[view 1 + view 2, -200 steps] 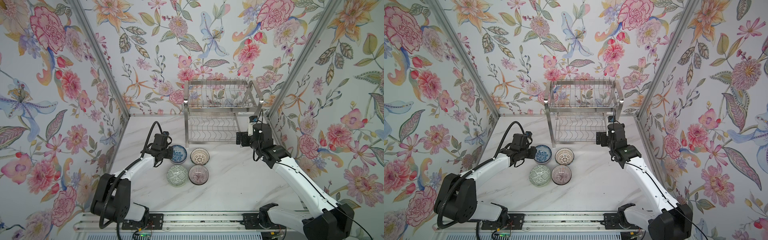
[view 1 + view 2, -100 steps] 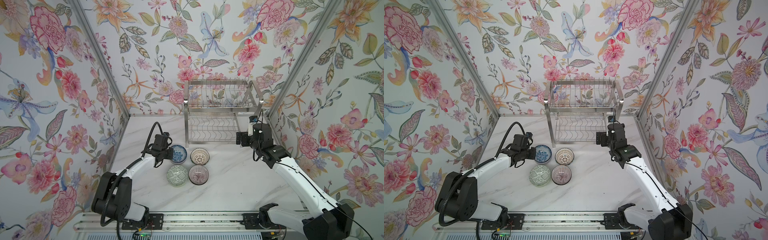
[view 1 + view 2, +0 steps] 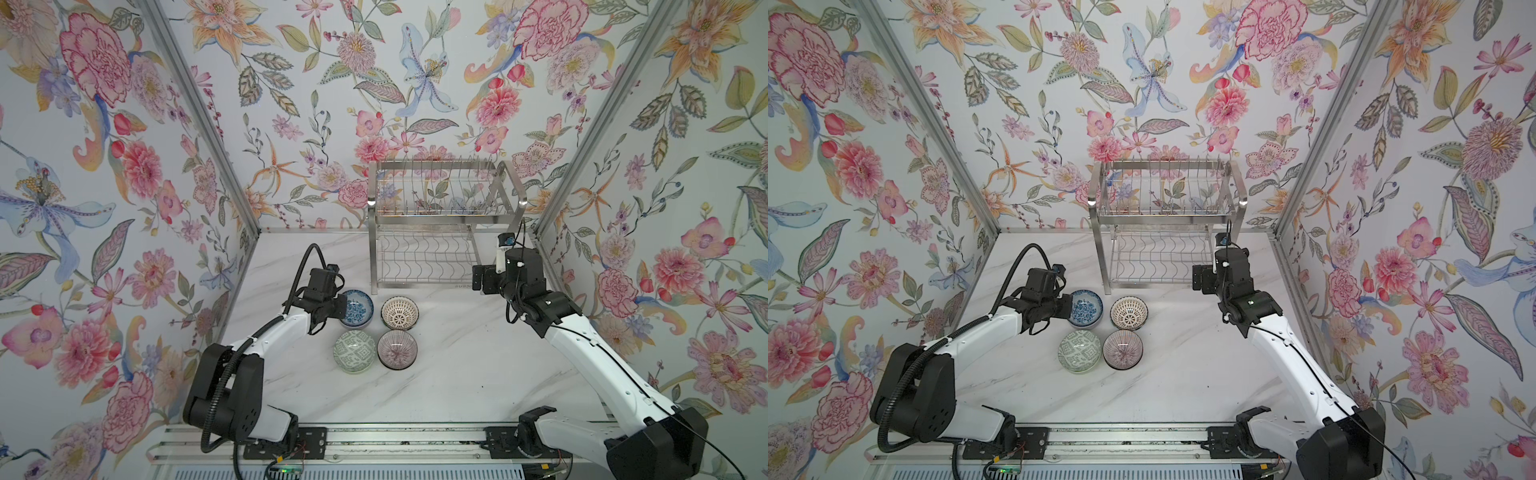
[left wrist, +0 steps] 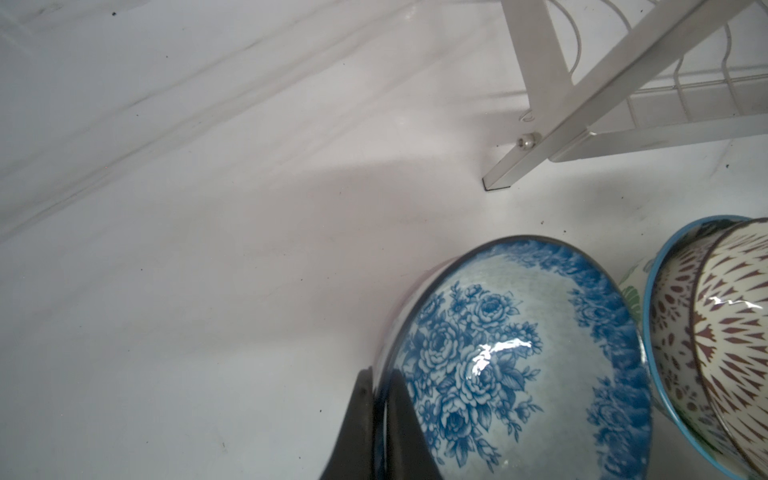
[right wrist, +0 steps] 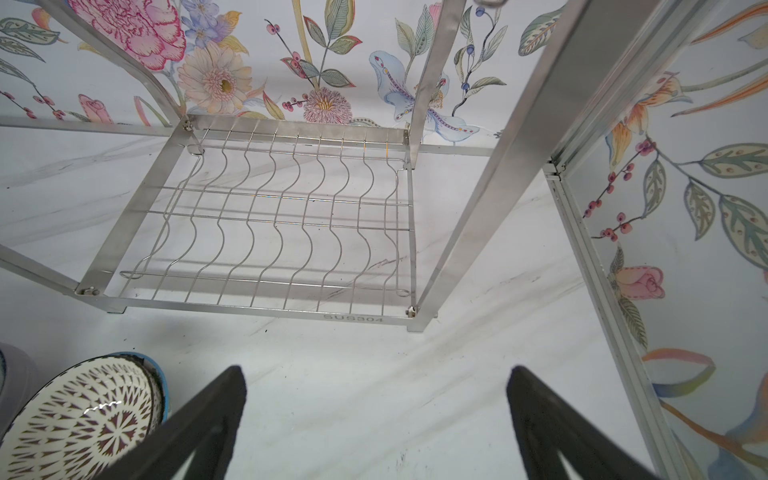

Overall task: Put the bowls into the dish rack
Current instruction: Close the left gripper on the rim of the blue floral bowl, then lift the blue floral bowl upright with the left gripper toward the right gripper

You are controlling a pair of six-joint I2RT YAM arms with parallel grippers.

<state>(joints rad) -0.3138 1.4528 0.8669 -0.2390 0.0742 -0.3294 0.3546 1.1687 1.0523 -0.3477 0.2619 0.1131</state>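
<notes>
White, grey-veined marble tabletop (image 3: 457,374) floors a booth of floral-papered walls (image 3: 104,166) with aluminium corner posts (image 3: 203,124), and the dish rack (image 3: 440,208) stands at its far end by the back wall. Just before the rack sit the blue floral bowl (image 3: 356,307), white lattice bowl (image 3: 400,312), grey-green bowl (image 3: 354,351) and purple-lined bowl (image 3: 397,349) in a tight square. The left gripper (image 4: 384,399) is pinched on the blue floral bowl's rim; the right gripper (image 5: 374,382) hangs spread wide over bare marble near the rack's front.

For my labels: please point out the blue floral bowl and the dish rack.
blue floral bowl (image 3: 356,309): in a top view, inner bottom.
dish rack (image 3: 419,286): in a top view, lower front bar.
</notes>
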